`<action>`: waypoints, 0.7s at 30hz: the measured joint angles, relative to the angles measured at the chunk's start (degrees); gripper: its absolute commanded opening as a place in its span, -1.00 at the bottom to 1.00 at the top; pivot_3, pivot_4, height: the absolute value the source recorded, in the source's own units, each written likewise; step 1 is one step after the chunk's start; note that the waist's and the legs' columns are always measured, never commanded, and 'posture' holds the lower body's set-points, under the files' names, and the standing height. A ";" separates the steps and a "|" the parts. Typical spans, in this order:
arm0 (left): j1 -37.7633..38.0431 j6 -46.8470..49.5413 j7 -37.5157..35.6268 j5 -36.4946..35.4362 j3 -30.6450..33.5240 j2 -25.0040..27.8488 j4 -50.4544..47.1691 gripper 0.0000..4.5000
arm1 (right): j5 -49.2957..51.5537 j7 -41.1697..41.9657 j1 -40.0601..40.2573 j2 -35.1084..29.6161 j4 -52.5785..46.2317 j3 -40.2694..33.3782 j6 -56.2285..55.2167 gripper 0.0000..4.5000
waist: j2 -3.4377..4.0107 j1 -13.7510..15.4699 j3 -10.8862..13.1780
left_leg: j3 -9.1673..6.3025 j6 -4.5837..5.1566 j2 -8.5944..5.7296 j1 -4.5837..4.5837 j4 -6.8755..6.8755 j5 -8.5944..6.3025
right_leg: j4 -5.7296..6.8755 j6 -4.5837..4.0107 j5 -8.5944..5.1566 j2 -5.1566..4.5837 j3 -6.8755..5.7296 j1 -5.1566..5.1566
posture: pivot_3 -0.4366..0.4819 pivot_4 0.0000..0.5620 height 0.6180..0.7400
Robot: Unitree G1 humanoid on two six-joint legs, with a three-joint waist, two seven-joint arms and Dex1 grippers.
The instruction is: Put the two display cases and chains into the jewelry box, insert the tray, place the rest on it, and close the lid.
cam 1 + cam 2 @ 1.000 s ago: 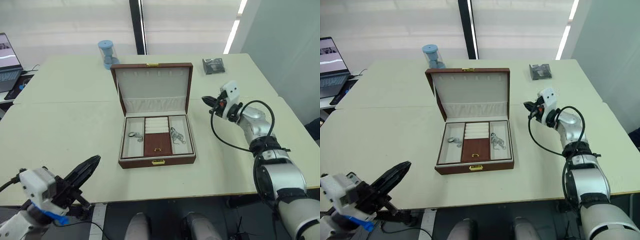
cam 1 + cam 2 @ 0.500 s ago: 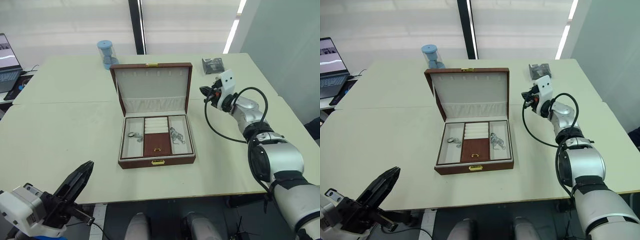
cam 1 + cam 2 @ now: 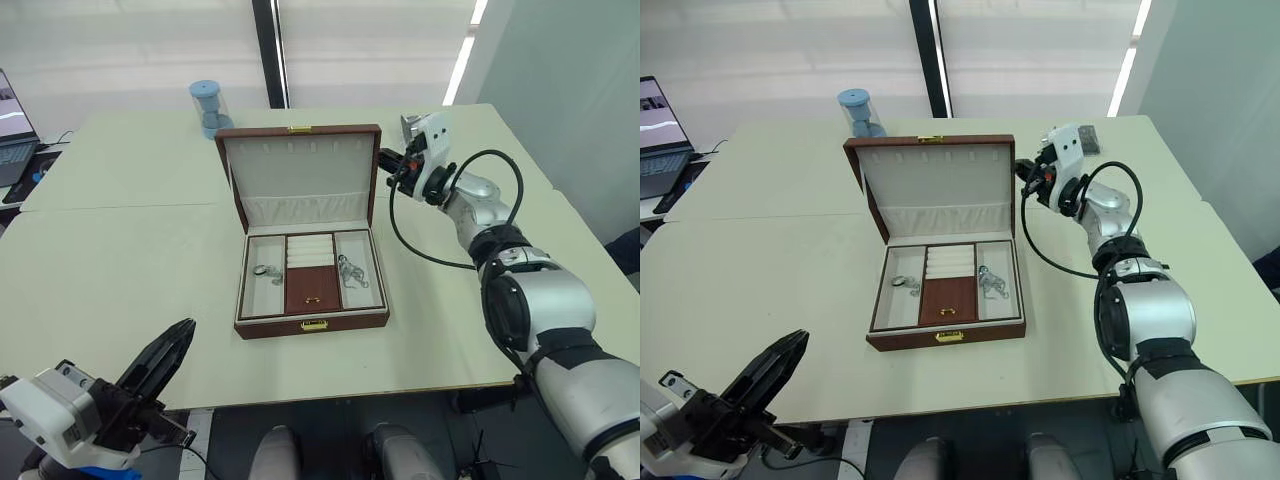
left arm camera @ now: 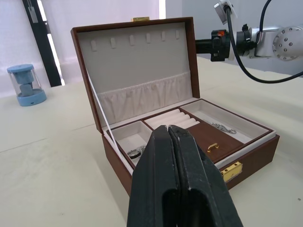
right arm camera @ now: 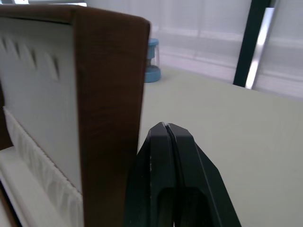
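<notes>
Left gripper (image 3: pixel 165 362) lower left, fingers together, empty. Jewelry box (image 3: pixel 312 323) centre frame, tray (image 3: pixel 313 290) seated inside. Lid (image 3: pixel 305 172) upright, rigid, hinged; likely light, push top edge. Right gripper (image 3: pixel 1023 168) pressed together, just beside lid's right edge.

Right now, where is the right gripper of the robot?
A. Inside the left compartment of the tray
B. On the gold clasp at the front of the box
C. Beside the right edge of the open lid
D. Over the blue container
C: the right gripper, its fingers shut, sits next to the right edge of the upright lid of the jewelry box.
</notes>
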 measured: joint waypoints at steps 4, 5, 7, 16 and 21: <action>0.01 0.00 0.50 0.01 -0.49 0.11 0.05 -1.00 | 0.14 9.16 0.02 -0.05 -1.65 0.23 0.41 -0.98 | 0.01 -0.68 0.01 | 0.01 0.03 0.03 0.02 -0.02 -0.02 | 0.00 0.00 0.00 0.02 0.05 -0.02 | -0.05 -0.47 1.00; 0.02 0.00 0.54 0.02 -0.54 0.11 0.04 -1.00 | 0.17 11.80 0.03 -0.08 -2.38 0.36 0.74 -0.98 | 0.01 -0.86 0.01 | 0.01 0.06 0.05 0.04 -0.03 -0.05 | 0.00 0.00 0.00 0.05 0.10 -0.04 | -0.05 -0.47 1.00; 0.10 0.00 0.64 0.17 -0.74 0.11 0.04 -1.00 | 0.28 17.29 0.08 -0.29 -4.27 1.19 1.73 -0.98 | 0.02 -0.99 0.01 | 0.00 0.12 0.09 0.05 -0.04 -0.09 | 0.00 0.00 0.00 0.10 0.13 -0.04 | -0.05 -0.47 1.00; 0.24 0.01 1.55 0.44 -1.11 0.11 0.05 -1.00 | -0.04 27.36 3.65 -1.30 -8.56 4.16 4.45 -0.98 | 0.03 -0.77 0.02 | 0.00 0.11 0.04 0.05 0.01 -0.10 | 0.00 0.00 0.00 0.07 0.21 -0.04 | -0.05 -0.47 1.00; -1.07 0.67 2.20 0.70 -1.95 1.11 0.56 -0.84 | -0.04 25.67 4.11 -2.48 -9.39 4.15 3.59 -1.00 | 0.03 -0.75 0.02 | 0.00 0.11 0.04 0.06 0.01 -0.10 | 0.00 0.00 0.00 0.07 0.22 -0.04 | -0.05 -0.47 1.00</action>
